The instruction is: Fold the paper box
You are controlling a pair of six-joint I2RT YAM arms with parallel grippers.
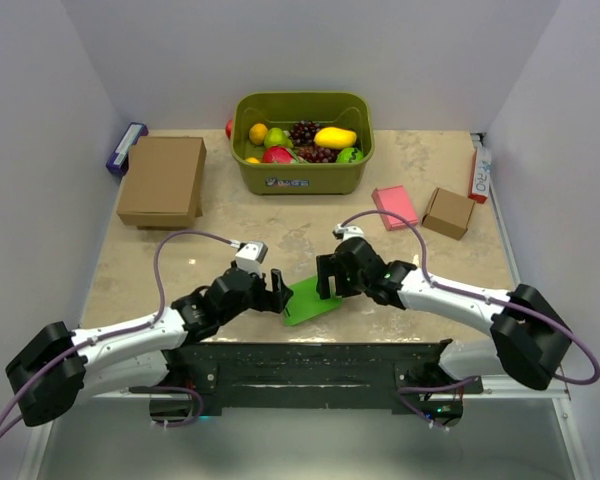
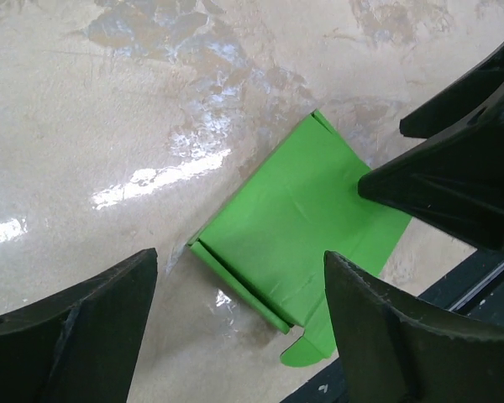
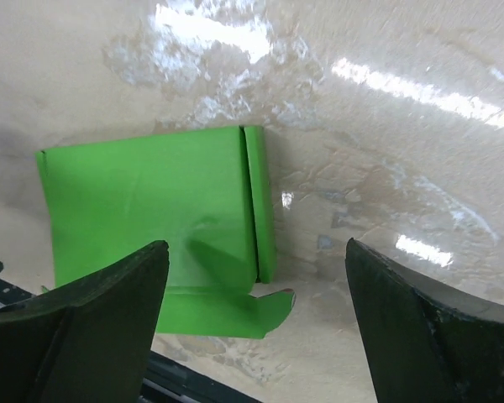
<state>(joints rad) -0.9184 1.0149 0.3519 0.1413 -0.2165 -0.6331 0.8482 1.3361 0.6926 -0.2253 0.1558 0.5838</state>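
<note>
Paper box lies flat on the surface by the near edge, btw the two hands. Left hand and right hand sit over it, fingers apart, nothing gripped. Best bet imo: pin one panel w/ one hand, lift a flap along its crease w/ the other (thin card, may slide or buckle). Green bin at back holds fruit, incl. a mango and grapes.
</note>
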